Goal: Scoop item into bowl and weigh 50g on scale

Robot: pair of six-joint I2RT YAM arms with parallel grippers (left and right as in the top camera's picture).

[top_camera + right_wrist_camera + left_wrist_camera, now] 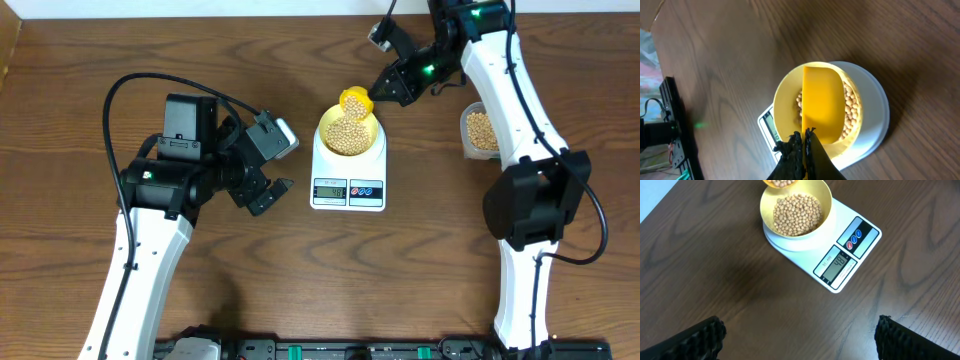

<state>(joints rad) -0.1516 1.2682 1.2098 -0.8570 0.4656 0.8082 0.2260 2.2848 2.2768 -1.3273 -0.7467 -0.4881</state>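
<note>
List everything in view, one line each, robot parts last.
beans: many, tan, heaped in the bowl; more in the tub
bowl: one, pale yellow, on the scale's platform
scale: one, white, table centre
scoop: one, bright yellow, over the bowl
tub: one, clear, right of the scale
table: one, dark brown wood
left gripper: one, black, jaws open, empty, left of the scale
right gripper: one, black, jaws shut on the scoop

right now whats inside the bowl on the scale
Tan beans lie in the pale-yellow bowl on the scale. The bright yellow scoop, held by the right gripper, hangs over it and hides the middle beans from the right wrist view; the bowl's bottom is buried.
</note>
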